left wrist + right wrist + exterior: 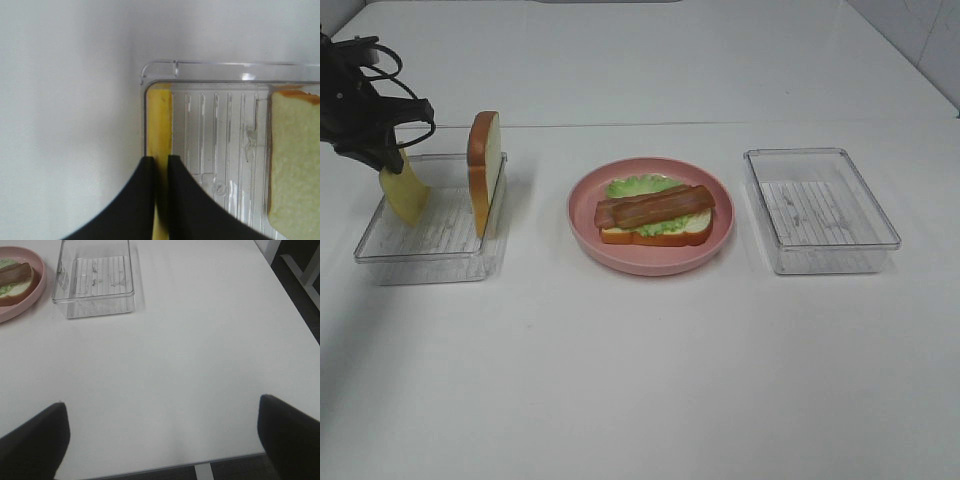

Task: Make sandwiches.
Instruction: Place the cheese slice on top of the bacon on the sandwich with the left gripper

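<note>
1. exterior high view: the left gripper [392, 165] sits at about 9 o'clock from the pink plate [582, 222], closed on the yellow cheese square [404, 195], which hangs tilted over the outer end of the left clear tray [380, 255].
2. left wrist view: the two black fingers [142, 200] stand almost together, pinching the cheese square [159, 122] edge-on just inside the tray's wall [210, 63].
3. a white bread slice [486, 170] with orange-brown crust stands on edge against the left tray's inner wall, at 3 o'clock from the cheese; the wrist view shows its pale face [295, 165].
4. on the plate lies the other bread slice [692, 232], with ruffled green lettuce [638, 186] on it and reddish-brown bacon strips [655, 208] on top.
5. the right clear tray [890, 225] sits at 3 o'clock from the plate, a small gap from it.
6. right wrist view: the right gripper [165, 437] is spread wide, holding nothing, above the bare white table [190, 365]; the tray [95, 307] and plate rim [30, 305] lie beyond.
</note>
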